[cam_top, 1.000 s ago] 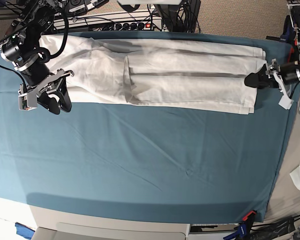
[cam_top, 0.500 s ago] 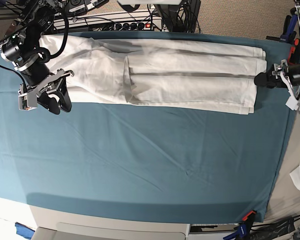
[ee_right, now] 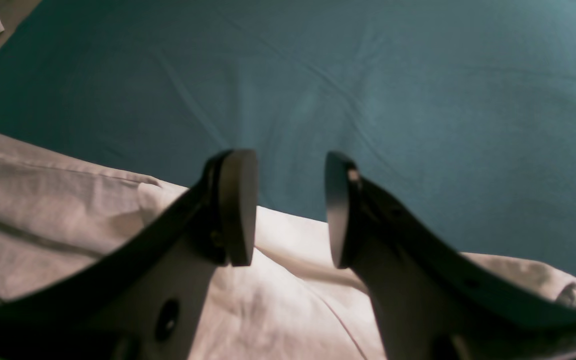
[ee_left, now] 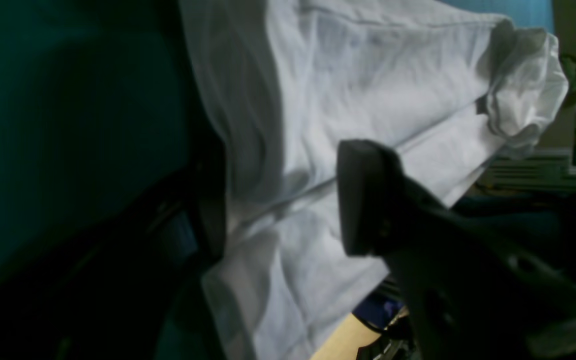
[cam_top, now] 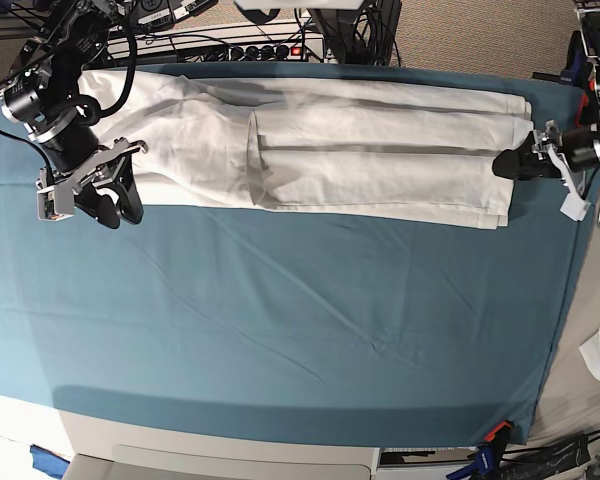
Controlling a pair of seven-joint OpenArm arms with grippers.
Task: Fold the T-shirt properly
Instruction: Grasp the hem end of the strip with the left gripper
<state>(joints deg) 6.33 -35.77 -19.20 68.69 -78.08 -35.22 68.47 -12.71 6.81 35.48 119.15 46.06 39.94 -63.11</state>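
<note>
Lying along the far edge of the tabletop [cam_top: 280, 440], the T-shirt [cam_top: 320, 150] is spread as a long white band, folded lengthwise into overlapping layers on the teal cloth [cam_top: 280, 320] that covers the surface. The right claw [cam_top: 105, 195] hangs over the band's end at the base view's left; its wrist view shows the two dark pads parted with a clear gap between them, nothing caught there, white fabric beneath and bare teal beyond. The left claw [cam_top: 510, 165] sits at the opposite end, its dark tip at the shirt's edge. In the left wrist view one black finger [ee_left: 368, 200] stands in front of the wrinkled white cloth, and the other finger stands just to the left at the cloth's edge, so the jaws appear about half open and hold no fabric. Cables and a power strip [cam_top: 250, 50] run behind the tabletop.
</note>
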